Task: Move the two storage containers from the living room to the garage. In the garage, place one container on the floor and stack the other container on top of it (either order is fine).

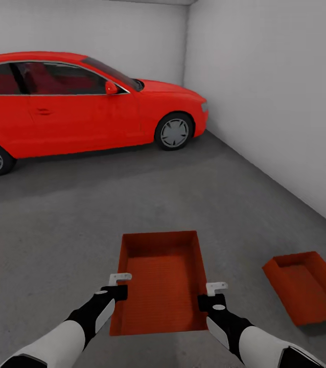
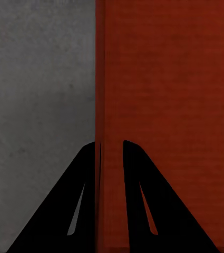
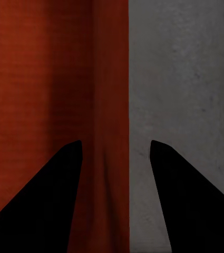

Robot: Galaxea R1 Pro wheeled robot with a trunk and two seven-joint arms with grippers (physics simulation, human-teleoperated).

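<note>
Two grippers carry one container (image 1: 160,278): left gripper (image 1: 113,292) pinches its left wall, right gripper (image 1: 210,301) straddles its right wall, open. Second container (image 1: 306,286) lies rightward on the floor (image 1: 81,214).

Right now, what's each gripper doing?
Left gripper: closed on the storage container's left wall.
Right gripper: open, straddling its right wall.

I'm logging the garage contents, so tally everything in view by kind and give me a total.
Bins: 2, one between the grippers, one on the floor to the right
Cars: 1
Grippers: 2, left, right
Total: 5
</note>
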